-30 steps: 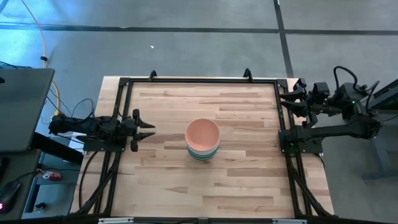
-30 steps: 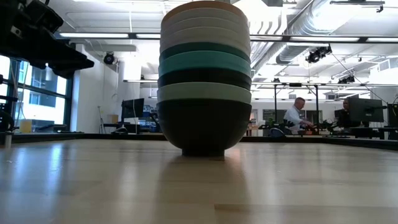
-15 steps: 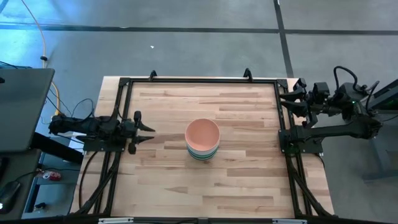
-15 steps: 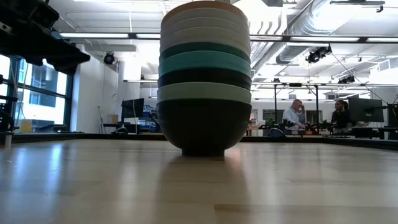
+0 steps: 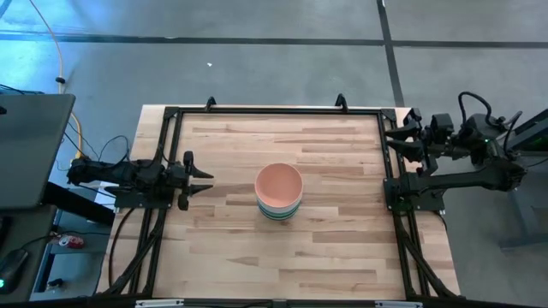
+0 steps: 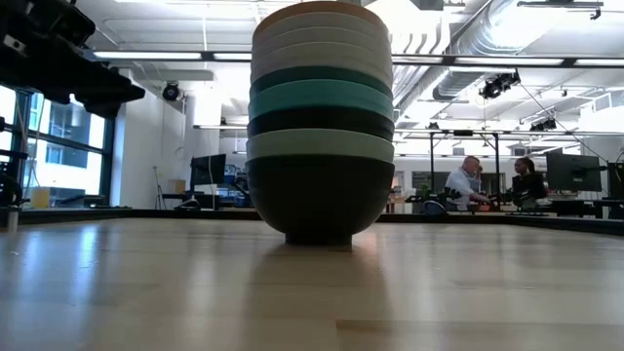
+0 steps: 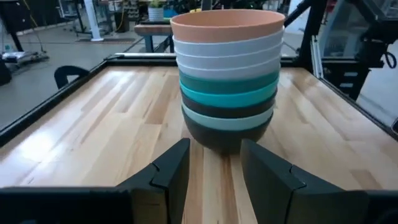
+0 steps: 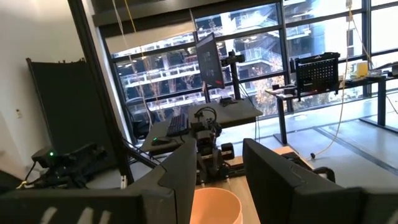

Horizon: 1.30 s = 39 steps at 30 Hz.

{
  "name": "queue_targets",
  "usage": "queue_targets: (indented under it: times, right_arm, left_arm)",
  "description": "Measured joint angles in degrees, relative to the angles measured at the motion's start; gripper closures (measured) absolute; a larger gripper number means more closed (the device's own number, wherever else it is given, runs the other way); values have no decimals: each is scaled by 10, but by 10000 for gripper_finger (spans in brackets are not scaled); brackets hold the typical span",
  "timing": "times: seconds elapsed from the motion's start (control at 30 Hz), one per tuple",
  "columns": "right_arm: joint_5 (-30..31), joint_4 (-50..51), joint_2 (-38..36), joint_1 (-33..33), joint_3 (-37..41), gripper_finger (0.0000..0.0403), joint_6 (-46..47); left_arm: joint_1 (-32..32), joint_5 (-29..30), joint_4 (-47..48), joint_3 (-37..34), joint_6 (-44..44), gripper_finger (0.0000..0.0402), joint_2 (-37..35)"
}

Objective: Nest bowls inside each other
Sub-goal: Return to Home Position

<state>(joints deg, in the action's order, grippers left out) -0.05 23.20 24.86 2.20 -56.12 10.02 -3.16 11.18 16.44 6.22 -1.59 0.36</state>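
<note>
pale wooden table inside a black frame; two people far behind, at 3 o'clock.

Light wood plank table, black metal frame running along its edges. One stack of bowls stands near the table's middle, upright. Only the bottom black bowl touches the wood, resting on its small foot. The other bowls are nested above it, with the salmon pink bowl on top. Dim reflection of the stack on the wood in the low view.
</note>
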Motion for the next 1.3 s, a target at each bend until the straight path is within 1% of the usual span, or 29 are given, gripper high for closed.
queue_targets:
  times: [0.17, 0.3, 0.7, 0.8, 0.97, 1.03, 1.17, 1.3]
  right_arm:
    - [-2, 7, 0, 0, 0, 279, 0]
    - [-4, 10, 0, 0, 0, 279, -1]
    - [-29, 9, 1, 0, 9, 279, -15]
    - [-31, -5, 3, 0, 43, 279, -19]
    - [-35, -108, 2, 0, 130, 279, -51]
    - [-43, -131, 2, 0, 155, 279, -63]
    - [-57, -124, -14, 0, 197, 279, -81]
    - [-103, -119, -64, 0, 240, 279, -85]
  left_arm:
    - [0, -2, 0, 0, -53, 271, 0]
    - [0, -2, 0, 0, -57, 271, 0]
    - [0, -1, 6, 0, 58, 271, 0]
    - [0, -1, 7, 0, 93, 271, 0]
    - [0, -1, -1, 0, 82, 271, 0]
    - [0, 0, 5, 0, 76, 271, 0]
    - [0, -1, 12, 0, 47, 271, 0]
    - [0, -1, 12, 0, 28, 271, 0]
